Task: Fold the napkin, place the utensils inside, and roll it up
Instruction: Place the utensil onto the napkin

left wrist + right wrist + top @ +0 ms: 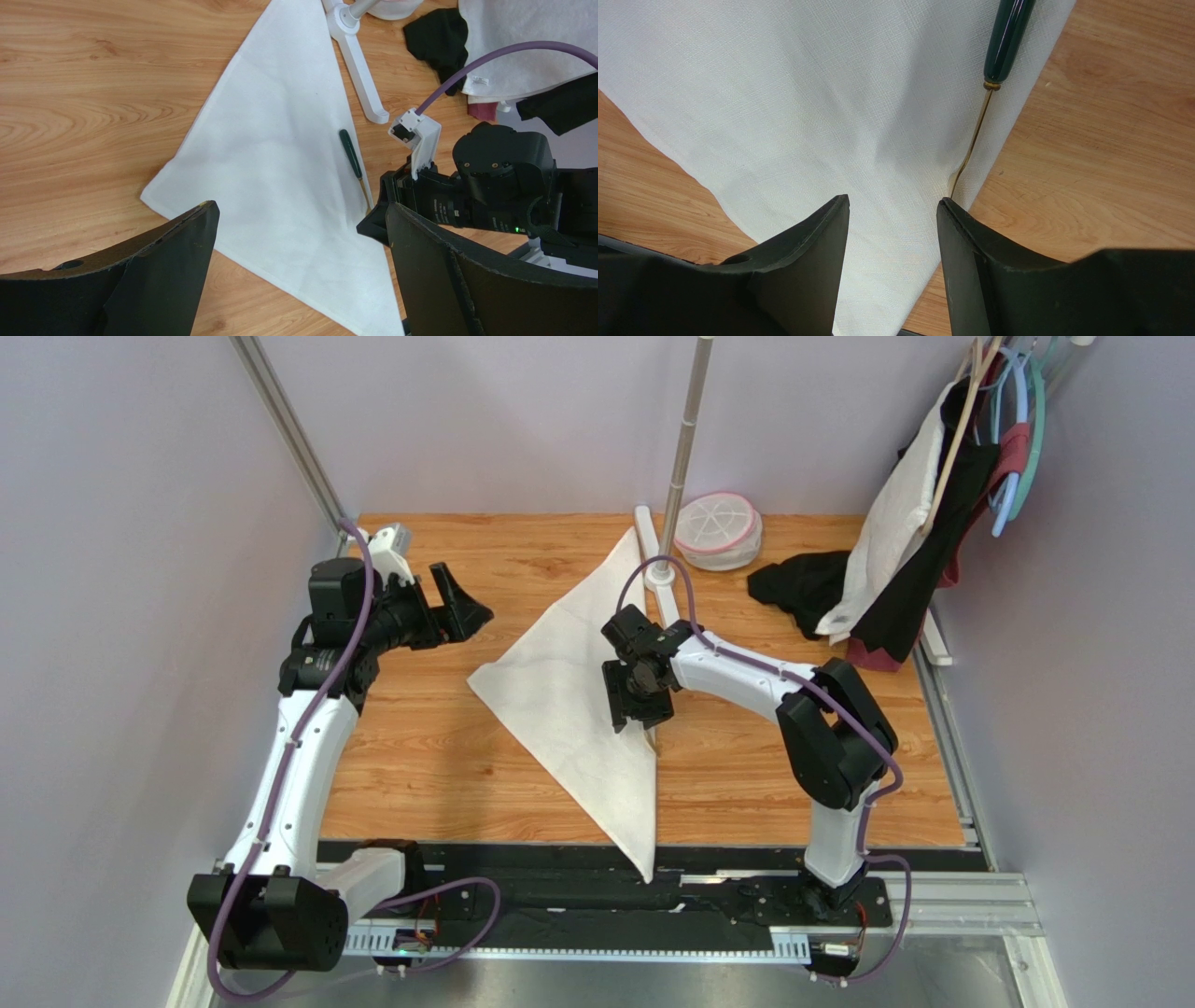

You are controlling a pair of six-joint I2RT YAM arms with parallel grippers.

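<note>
Top external shows us the napkin (568,686) folded into a triangle on the wooden table (421,756), 1 corner reaching past the near edge. We see the fork (351,152) lying along its right edge. The right gripper (892,210) hovers over the cloth, its 2 fingers parted, pinching nothing. The left gripper (302,217) gapes wide, off to the left.

The napkin (568,693) lies mid-table (421,756), its long edge on the right running far to near, with the fork (351,155) on it along that edge. The right gripper (892,203) is above the fork's near end; the left gripper (460,602) is left of the napkin. Behind the napkin sits a round mesh bag, with a cloth heap (800,588) to its right.
</note>
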